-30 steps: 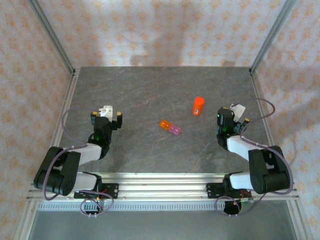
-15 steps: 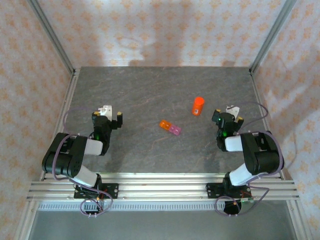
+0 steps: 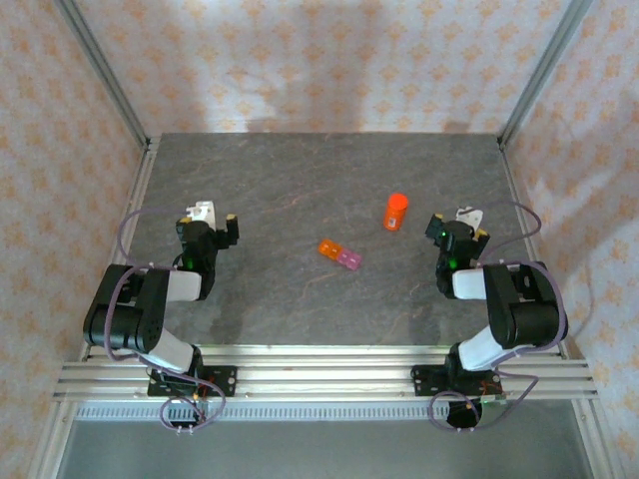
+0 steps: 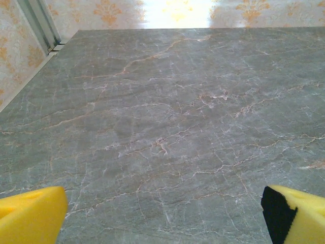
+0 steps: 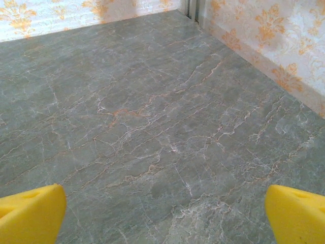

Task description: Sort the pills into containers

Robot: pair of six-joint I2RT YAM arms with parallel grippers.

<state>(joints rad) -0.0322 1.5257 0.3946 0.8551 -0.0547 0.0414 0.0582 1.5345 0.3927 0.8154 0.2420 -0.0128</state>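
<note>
The left end effector hovers over the left side of the grey, marble-veined counter, its jaws spread wide and holding nothing. Its yellow pads frame bare stone in the left wrist view. The right end effector mirrors it on the right side, jaws equally apart and empty, with yellow fingertips at the lower corners of its own view. Both appear parked in a ready pose, one on each flank, probably so that either arm can reach inward without crossing the other.

The pair of tiny translucent boxy plastic containers lies near the middle of the counter, between the two end effectors and well apart from both. The two touch side by side, so their long axis runs diagonally: the orange compartment points far-left and the pink-magenta compartment near-right. The orange-red cylindrical plastic bottle stands upright near them on the far-right side, closer to the right arm. Whether it carries the pills cannot be told. Sorting looks not yet begun.
</note>
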